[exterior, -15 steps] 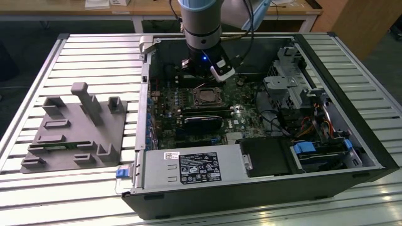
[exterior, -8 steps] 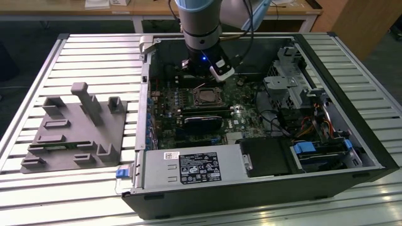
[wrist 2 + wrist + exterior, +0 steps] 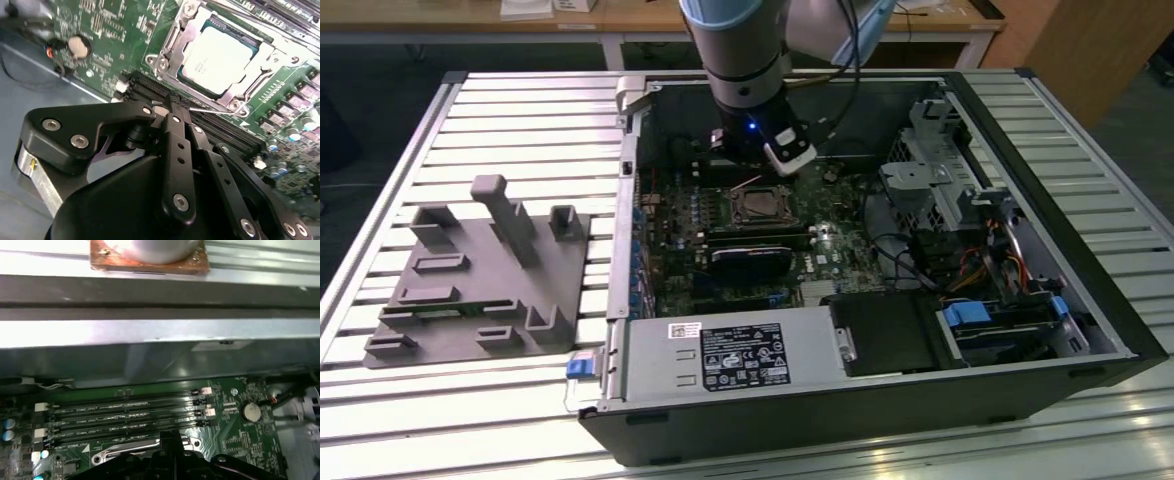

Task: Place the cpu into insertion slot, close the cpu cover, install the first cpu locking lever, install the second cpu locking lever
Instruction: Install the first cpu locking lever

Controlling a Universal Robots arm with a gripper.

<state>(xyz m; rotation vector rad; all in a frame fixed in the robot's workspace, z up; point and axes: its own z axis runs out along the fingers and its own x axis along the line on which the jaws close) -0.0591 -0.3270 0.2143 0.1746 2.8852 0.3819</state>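
Observation:
The cpu [image 3: 218, 61], a pale silvery square, lies in the insertion slot [image 3: 235, 102]. The silvery cpu cover [image 3: 172, 42] lies flat around it as a frame. My gripper [image 3: 172, 102] is shut, its black fingers pressed together with nothing seen between them. Its tip sits just beside the socket's edge, at the end of a thin metal locking lever [image 3: 212, 109] that runs along that side. In the exterior view the gripper [image 3: 754, 168] hangs inside the open computer case, right behind the insertion slot [image 3: 758, 206]. In the first wrist view the gripper [image 3: 172, 439] is by the socket rim [image 3: 125, 452].
Long black memory slots [image 3: 125, 412] run beside the socket. A coin battery [image 3: 251, 412] sits on the green board. The case wall [image 3: 630, 150], a drive cage [image 3: 941, 170] and a power supply [image 3: 727, 355] surround the board. A grey fixture tray [image 3: 480, 280] lies on the table at the exterior view's left.

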